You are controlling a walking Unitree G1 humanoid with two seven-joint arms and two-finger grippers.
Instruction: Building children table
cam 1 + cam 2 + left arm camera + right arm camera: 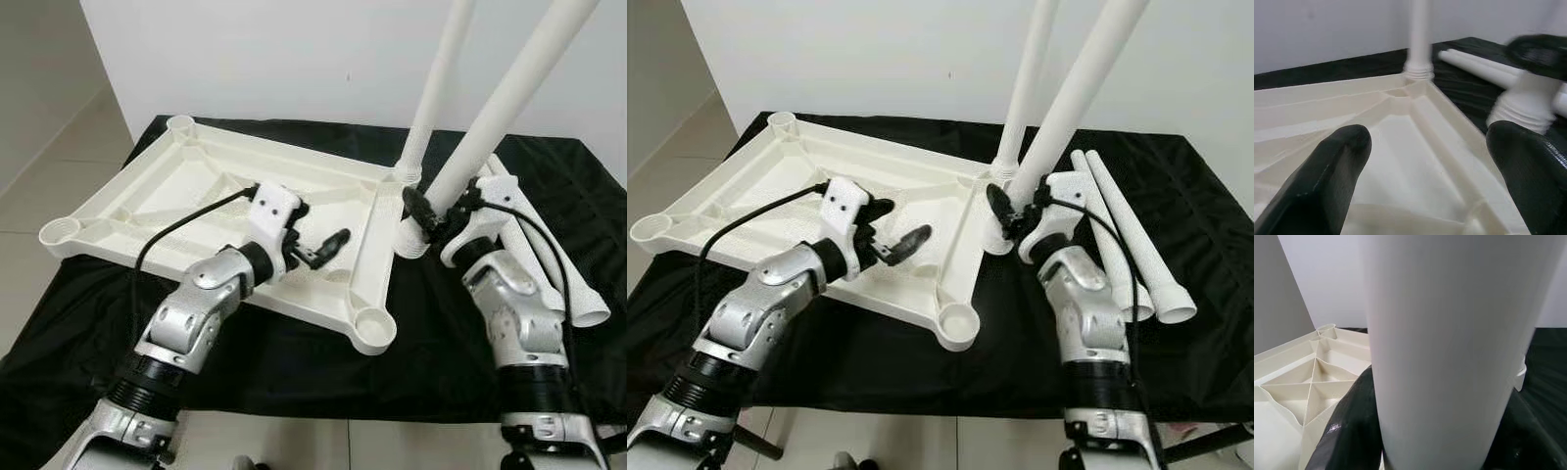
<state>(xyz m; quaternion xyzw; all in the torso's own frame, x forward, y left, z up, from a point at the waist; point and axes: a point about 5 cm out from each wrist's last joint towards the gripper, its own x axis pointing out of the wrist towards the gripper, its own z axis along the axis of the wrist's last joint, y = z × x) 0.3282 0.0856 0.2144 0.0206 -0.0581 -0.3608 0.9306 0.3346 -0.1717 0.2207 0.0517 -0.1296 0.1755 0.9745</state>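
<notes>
Both upright legs run out of the top of the head views, so their upper ends are cut off. The right hand (438, 211) is clamped on a tilted leg (509, 93), its threaded end beside the tabletop (196, 176), which lies upside down on the black-draped desk (294, 357). Another leg (436, 83) stands in the far right corner socket. The left hand (318, 250) hovers over the tabletop, fingers apart. Two spare legs (1141, 245) lie on the right.

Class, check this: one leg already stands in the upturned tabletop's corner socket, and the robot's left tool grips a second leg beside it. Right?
Wrong arm. The right tool grips the second leg, as the left eye view shows; the left tool hangs open above the tabletop. One leg does stand in the corner socket.
</notes>
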